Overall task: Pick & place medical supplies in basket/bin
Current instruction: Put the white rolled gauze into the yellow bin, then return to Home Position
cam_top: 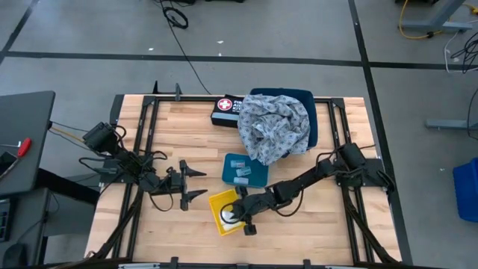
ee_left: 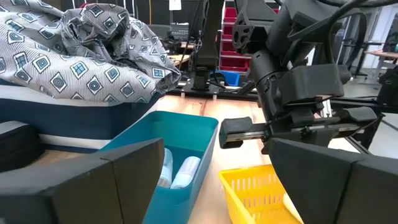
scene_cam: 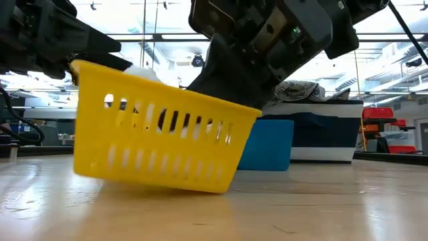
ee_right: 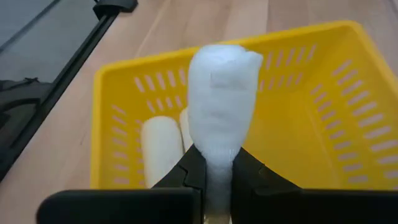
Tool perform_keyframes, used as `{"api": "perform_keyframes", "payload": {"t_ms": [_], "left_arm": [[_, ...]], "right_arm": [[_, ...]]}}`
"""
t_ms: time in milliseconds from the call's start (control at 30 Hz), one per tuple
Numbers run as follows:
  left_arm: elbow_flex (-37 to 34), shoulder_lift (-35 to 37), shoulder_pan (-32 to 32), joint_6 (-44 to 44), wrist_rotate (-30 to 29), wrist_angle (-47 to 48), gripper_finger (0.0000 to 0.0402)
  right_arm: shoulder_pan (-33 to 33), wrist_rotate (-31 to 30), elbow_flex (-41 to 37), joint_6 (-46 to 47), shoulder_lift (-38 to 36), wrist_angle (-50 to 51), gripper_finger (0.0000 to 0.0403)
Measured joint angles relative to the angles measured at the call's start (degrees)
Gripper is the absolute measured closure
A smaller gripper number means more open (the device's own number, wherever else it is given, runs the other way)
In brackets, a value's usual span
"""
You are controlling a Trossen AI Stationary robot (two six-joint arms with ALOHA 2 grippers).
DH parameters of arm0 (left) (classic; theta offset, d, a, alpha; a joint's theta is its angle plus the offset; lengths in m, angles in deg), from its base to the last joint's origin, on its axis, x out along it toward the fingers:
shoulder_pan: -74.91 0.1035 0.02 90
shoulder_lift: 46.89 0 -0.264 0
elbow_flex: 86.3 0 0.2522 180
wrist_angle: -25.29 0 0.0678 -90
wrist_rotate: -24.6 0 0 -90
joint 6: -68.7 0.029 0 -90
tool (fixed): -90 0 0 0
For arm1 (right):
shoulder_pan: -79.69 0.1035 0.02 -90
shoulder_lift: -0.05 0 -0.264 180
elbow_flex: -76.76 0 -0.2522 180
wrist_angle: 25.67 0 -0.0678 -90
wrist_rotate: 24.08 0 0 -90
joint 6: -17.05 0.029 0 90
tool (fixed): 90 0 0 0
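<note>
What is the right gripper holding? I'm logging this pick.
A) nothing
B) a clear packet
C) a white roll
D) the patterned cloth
C: the right gripper is shut on a white roll above the yellow basket.

We see a pale butcher-block wooden table (cam_top: 187, 131) standing on a grey concrete floor (cam_top: 89, 30) crossed by dark tape lines (cam_top: 224, 58). A black cable (cam_top: 176, 15) loops across it. Beyond the table, ceiling strip lights (scene_cam: 167, 39) and red storage bins (scene_cam: 378, 124) show.
</note>
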Motion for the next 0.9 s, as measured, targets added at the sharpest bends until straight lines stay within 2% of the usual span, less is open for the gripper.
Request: {"api": "perform_keyframes", "payload": {"t_ms": [100, 333, 500, 633, 900], "left_arm": [[0.0, 0.0, 0.0, 0.0, 0.0, 0.0, 0.0109], [0.0, 0.0, 0.0, 0.0, 0.0, 0.0, 0.0109], [0.0, 0.0, 0.0, 0.0, 0.0, 0.0, 0.0109], [0.0, 0.0, 0.0, 0.0, 0.0, 0.0, 0.0109], [0.0, 0.0, -0.6, 0.1, 0.0, -1.0, 0.0109]], "right_arm": [[0.0, 0.0, 0.0, 0.0, 0.0, 0.0, 0.0352], [0.0, -0.2, 0.0, -0.4, 0.0, 0.0, 0.0236], [0.3, -0.3, 0.0, -2.4, 0.0, -0.4, 0.0182], [0.4, -0.8, 0.0, -3.0, 0.0, -3.0, 0.0162], [1.0, 0.1, 0.0, -5.6, -2.4, -6.2, 0.0159]]}}
